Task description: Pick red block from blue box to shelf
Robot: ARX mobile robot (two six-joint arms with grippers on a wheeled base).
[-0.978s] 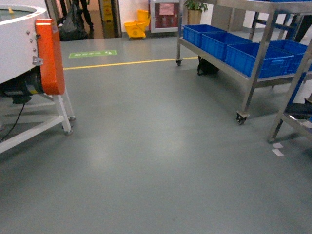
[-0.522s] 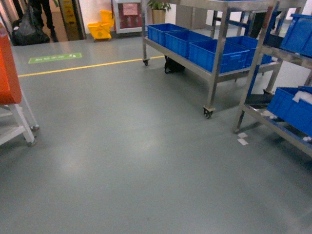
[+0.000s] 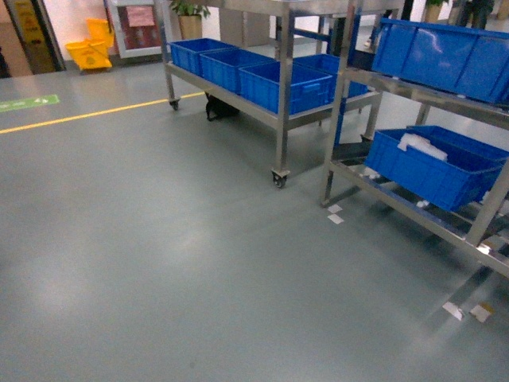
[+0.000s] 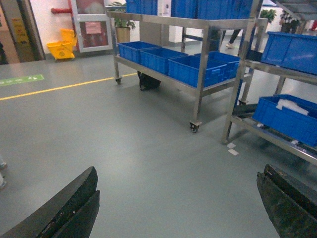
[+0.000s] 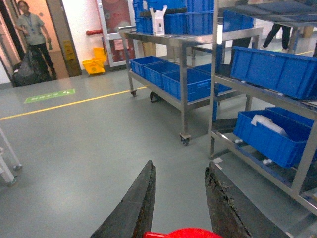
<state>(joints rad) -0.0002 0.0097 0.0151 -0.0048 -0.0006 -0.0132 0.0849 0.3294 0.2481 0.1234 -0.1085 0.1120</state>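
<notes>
The red block (image 5: pixel 193 233) shows only at the bottom edge of the right wrist view, lodged between the dark fingers of my right gripper (image 5: pixel 181 164), which is shut on it above grey floor. My left gripper (image 4: pixel 177 172) stands wide open with nothing between its fingers, also over bare floor. The shelf (image 3: pixel 343 103), a silvery steel rack, stands at the right of the head view and holds dark blue crates; it also appears as the shelf (image 5: pixel 214 74) and the shelf (image 4: pixel 241 84). The blue box is out of view. Neither gripper shows in the head view.
A wheeled steel cart (image 3: pixel 280 119) with dark blue crates (image 3: pixel 238 72) stands left of the shelf, a black bag (image 3: pixel 219 107) under it. White paper scraps (image 3: pixel 334 215) lie by the shelf's foot. A yellow mop bucket (image 3: pixel 87 52) and a person (image 5: pixel 32 34) are far back.
The head view has swung right: the white machine with the orange guard has left the frame on the left, and the cart and shelf have shifted left.
</notes>
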